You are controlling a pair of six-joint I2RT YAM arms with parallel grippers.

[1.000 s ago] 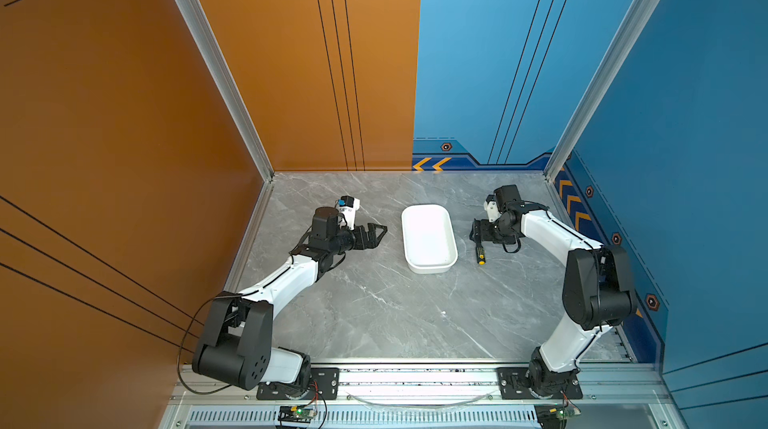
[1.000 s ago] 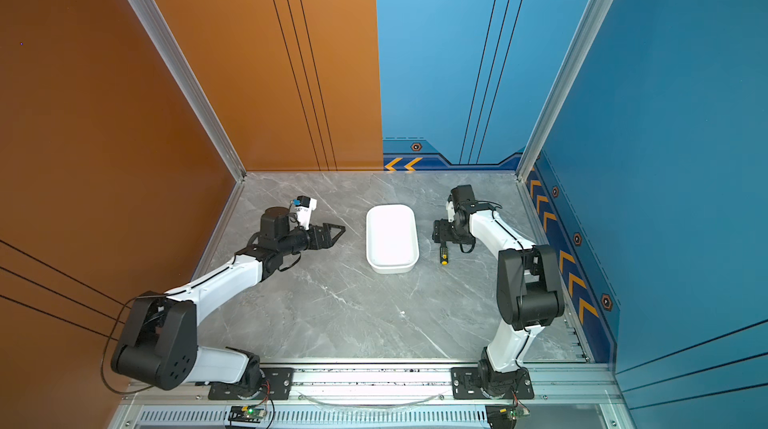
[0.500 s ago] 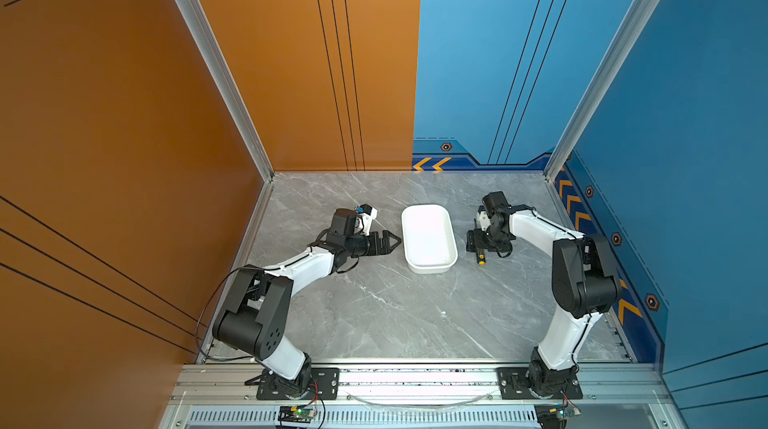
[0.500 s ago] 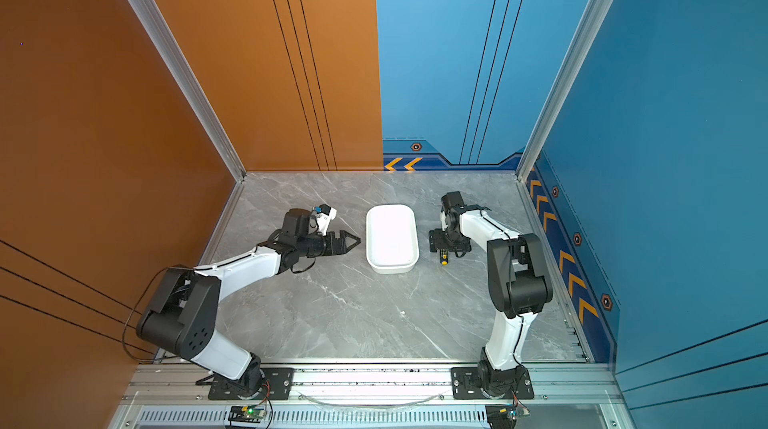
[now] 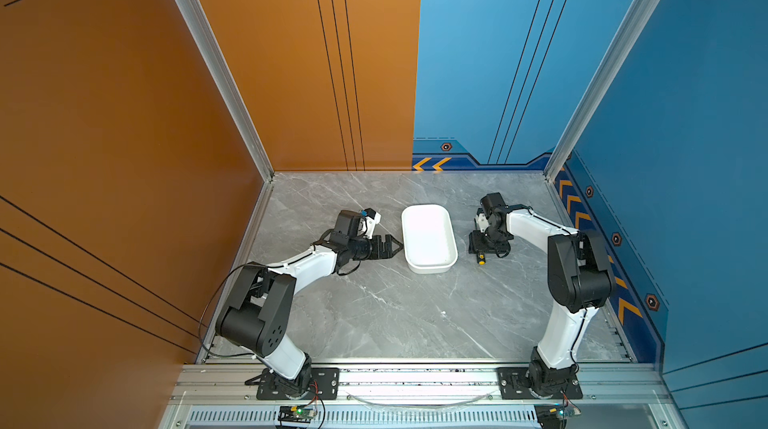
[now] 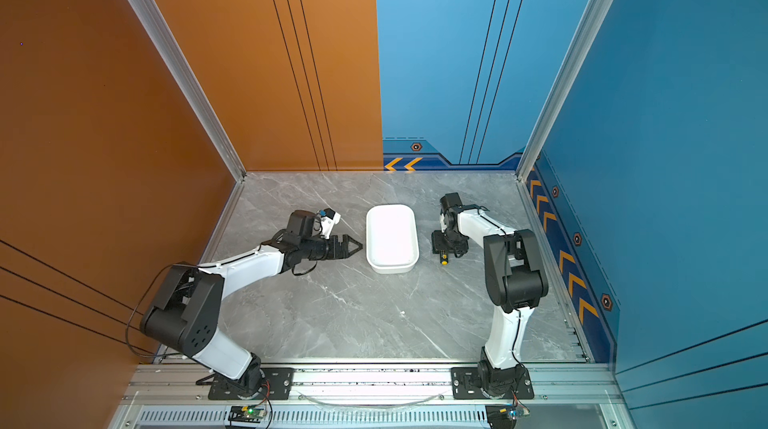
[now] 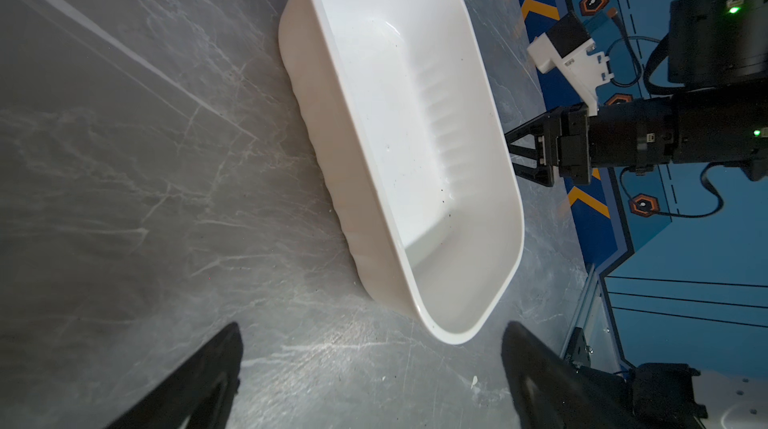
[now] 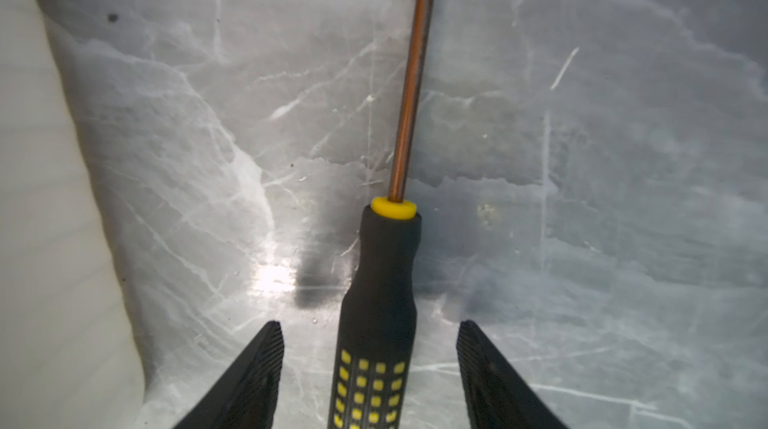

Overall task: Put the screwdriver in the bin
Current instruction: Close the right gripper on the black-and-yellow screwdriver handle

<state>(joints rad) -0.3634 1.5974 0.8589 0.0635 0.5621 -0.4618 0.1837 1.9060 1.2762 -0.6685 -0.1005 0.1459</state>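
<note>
1. Right fingers (image 8: pixel 257 364): spread, one on each side of the screwdriver (image 8: pixel 378 302) handle. Bare worktop (image 8: pixel 602 198) shows in the gap on both sides, so nothing is gripped.
2. Screwdriver: lies flat on the grey marbled worktop. The handle is black with yellow squares and a yellow collar where the thin shaft begins. In the right wrist view the shaft runs straight away from the fingers.
3. In both top views only the yellow end of the screwdriver (image 5: pixel 481 259) (image 6: pixel 444 259) shows, pointing toward the front rail. The rest is hidden under the right arm's wrist.
4. Bin (image 5: pixel 430 268) (image 6: pixel 392 268): white, nothing in it, near the middle of the worktop. The screwdriver lies outside it, just beside its right long wall near the front corner, with a strip of worktop between them.
5. Left fingers (image 7: pixel 216 368): spread wide, holding nothing.
6. In a top view the left fingers (image 5: pixel 386 246) point at the bin's left long wall, very close to it. The left wrist view shows worktop between them and the bin (image 7: pixel 332 148).
</note>
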